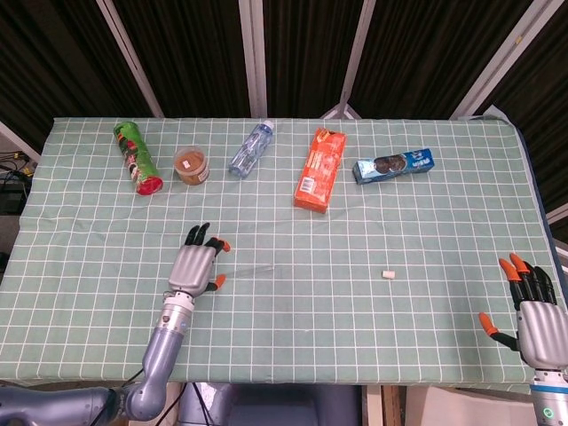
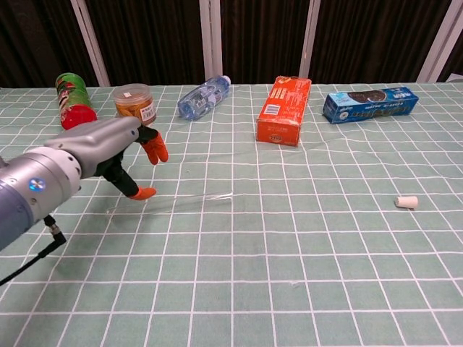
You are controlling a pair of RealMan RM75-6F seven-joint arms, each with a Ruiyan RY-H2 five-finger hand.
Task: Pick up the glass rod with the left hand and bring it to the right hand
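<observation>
Chest view: left hand (image 2: 108,148) spread, empty, poised over thin clear glass rod (image 2: 189,200) (lying on gridded cloth); right hand (image 1: 537,311) likewise released.

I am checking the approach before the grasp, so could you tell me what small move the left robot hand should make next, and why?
Probably lower the left robot hand onto the glass rod and close. The hand is open over the rod's left end, and the rod lies flat on the table, not yet held.

Bare checked cloth (image 1: 355,319) between both sides, small white stopper (image 1: 387,275) mid-right, containers lined along far edge
</observation>
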